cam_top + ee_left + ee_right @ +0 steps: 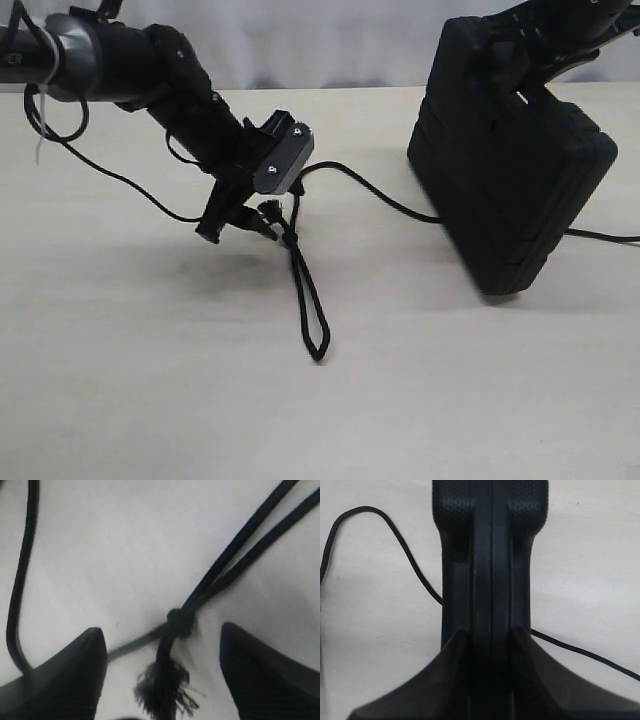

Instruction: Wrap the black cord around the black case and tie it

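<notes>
Closest to the near edge of the counter (150, 400), a little left of its middle, the rounded end of the black cord (305, 300) is lying flat. It is a thin, matte, braided rope doubled into a long narrow loop. The two strands are running side by side away from the near edge and meeting at a small tight knot (176, 621). Beyond the knot a short tuft of frayed fibres (162, 687) is spreading out.

The left gripper (240, 225) is hanging right at that knot, pointing down at the counter. Its two dark fingers (65, 680) are standing apart, with the knot and the tuft lying in the gap between them and neither finger touching the cord. A grey block (285, 160) with two small screws is sitting on the wrist above. A glossy arm cable (100, 170) is sagging onto the counter toward the far left corner.

From the knot, a single strand of cord is arching toward the far edge and then sweeping right across the counter to the foot of the black case (520, 190). It is showing again on the case's other side and trailing off toward the right edge.

The case is standing on edge and leaning, near the far right corner. It is matte black with a pebbled texture, stepped ribs and a seam between its two halves. The right gripper (490, 635) is squeezing its upper part, one finger pressed flat on each face.
</notes>
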